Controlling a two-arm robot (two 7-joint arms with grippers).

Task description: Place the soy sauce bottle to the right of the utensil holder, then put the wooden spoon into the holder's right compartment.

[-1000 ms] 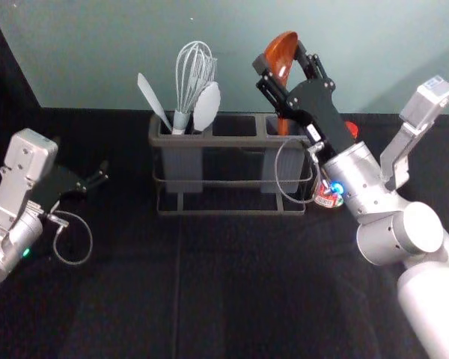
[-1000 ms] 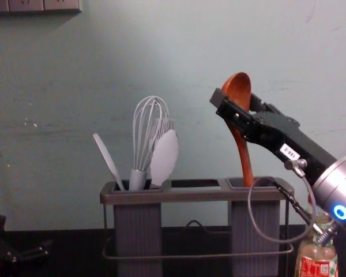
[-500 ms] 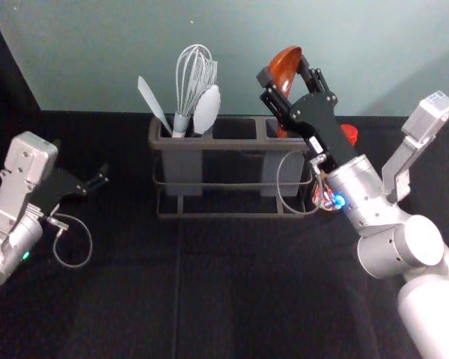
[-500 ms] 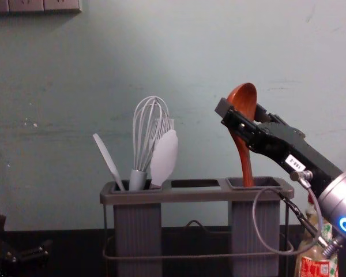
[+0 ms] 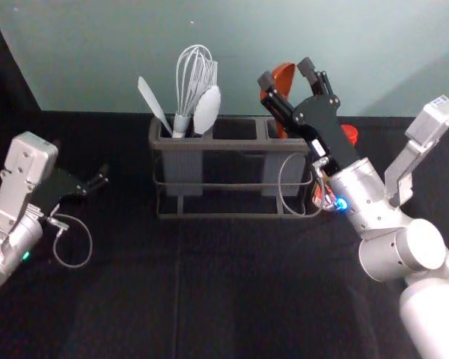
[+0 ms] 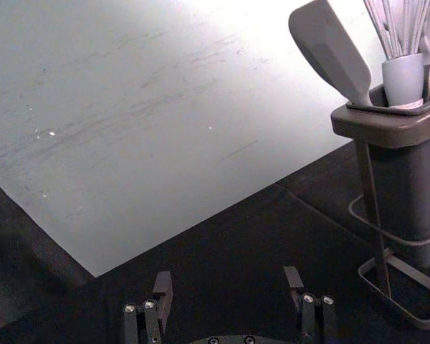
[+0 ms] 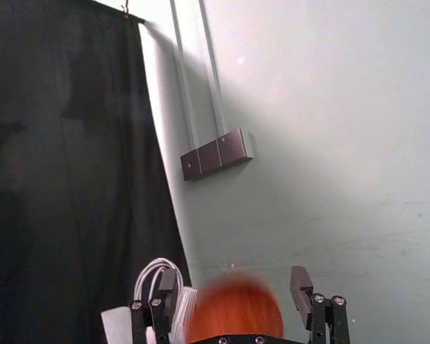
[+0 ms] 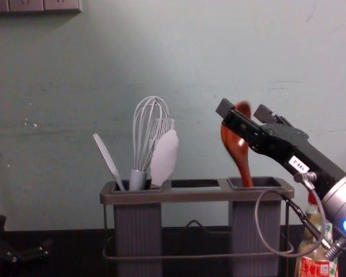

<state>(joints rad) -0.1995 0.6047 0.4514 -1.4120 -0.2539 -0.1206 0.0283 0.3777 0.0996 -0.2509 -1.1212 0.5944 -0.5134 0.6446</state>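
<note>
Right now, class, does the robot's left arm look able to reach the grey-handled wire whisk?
Probably, with care: its black claw is open and empty, and the whisk stands above the dark-grey holder. The pale, flat-bladed spatula leaning out on the arm's side may get in the way.

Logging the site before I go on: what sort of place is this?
Probably a lab or test bench mocked up as a kitchen: utensil holder with whisk, black-clothed table, dark curtain beside a bare wall.

The wooden spoon (image 8: 236, 145) stands in the right compartment (image 8: 255, 228) of the utensil holder (image 8: 196, 197), the right gripper (image 8: 244, 110) spread around its bowl
</note>
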